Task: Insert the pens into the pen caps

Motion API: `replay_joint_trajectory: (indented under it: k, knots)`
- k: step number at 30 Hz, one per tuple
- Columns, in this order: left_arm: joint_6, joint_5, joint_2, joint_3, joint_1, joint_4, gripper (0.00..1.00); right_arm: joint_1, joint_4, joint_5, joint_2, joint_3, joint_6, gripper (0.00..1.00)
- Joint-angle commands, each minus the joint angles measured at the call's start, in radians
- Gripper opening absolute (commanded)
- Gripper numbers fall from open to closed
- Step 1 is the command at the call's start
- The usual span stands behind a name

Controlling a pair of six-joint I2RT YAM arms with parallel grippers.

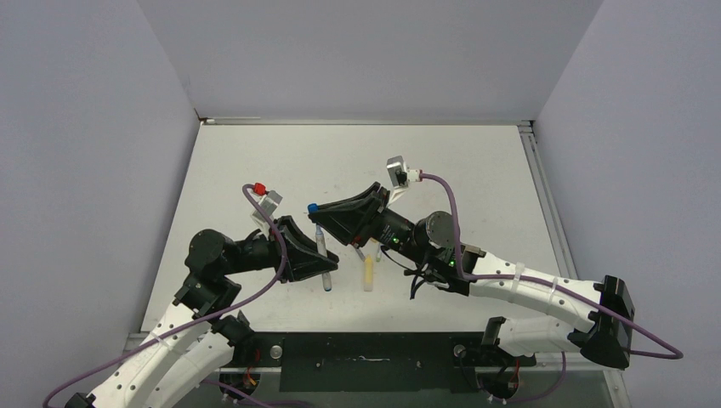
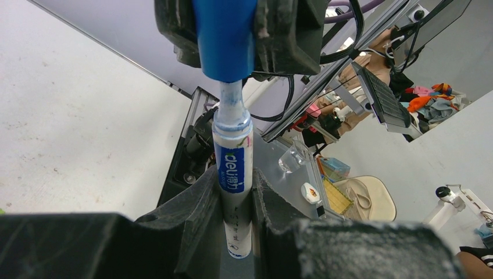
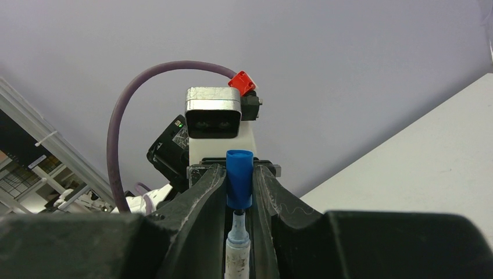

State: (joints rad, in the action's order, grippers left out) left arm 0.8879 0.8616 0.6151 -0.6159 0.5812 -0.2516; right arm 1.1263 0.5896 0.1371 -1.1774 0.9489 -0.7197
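Blue plastic cap (image 3: 239, 177), likely light and rigid, sits clamped in the right gripper (image 1: 333, 214) above the table (image 1: 476, 170), while the left gripper (image 2: 235, 200) pinches the probably slick, stiff white-grey pen (image 2: 234, 168) on its barrel, tip entering the cap mouth, which looks the steadiest hold.

The left gripper (image 2: 235, 195) had its dark jaws closed round a white-grey pen (image 2: 234, 168), which stood upright. The pen's blue tip met the mouth of a blue cap (image 2: 224, 40) clamped in the right gripper (image 2: 232, 29) above. The white table (image 2: 70, 133) lay below.
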Motion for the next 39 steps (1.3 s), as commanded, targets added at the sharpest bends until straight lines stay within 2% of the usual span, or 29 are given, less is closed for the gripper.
replay_joint_trajectory:
  k: [1, 19, 34, 39]
  knots:
    - [-0.001, -0.005, -0.011, -0.028, 0.004, -0.035, 0.00, 0.013, 0.061, -0.002, 0.042, 0.005, 0.005, 0.05]
    - [-0.009, -0.011, -0.029, -0.077, 0.005, -0.008, 0.00, 0.043, 0.041, -0.027, 0.040, -0.025, 0.012, 0.05]
    - [-0.061, -0.084, -0.019, -0.117, 0.004, 0.039, 0.00, 0.113, -0.029, -0.068, 0.074, -0.042, 0.084, 0.05]
    - [-0.098, -0.095, -0.008, -0.120, 0.003, 0.052, 0.00, 0.134, -0.080, -0.068, 0.075, -0.025, 0.123, 0.11]
